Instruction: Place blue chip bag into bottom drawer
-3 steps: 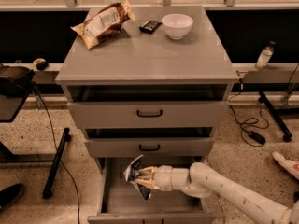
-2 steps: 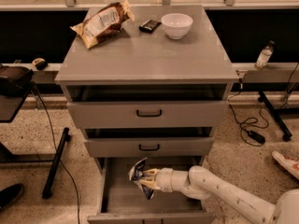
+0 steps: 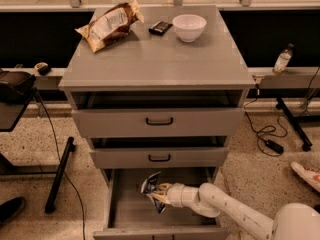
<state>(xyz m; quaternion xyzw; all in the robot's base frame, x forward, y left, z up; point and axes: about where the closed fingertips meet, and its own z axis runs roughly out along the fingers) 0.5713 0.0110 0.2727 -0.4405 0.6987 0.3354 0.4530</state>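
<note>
The blue chip bag (image 3: 150, 185) is held upright within the pulled-out bottom drawer (image 3: 131, 211), near its left half. The gripper (image 3: 159, 197) is positioned inside the drawer opening, with its fingers clamped on the bag.

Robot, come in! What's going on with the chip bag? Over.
Gripper low inside open bottom drawer, shut on blue chip bag. Bag over drawer floor, not yet let go. Nothing seen in the way.
</note>
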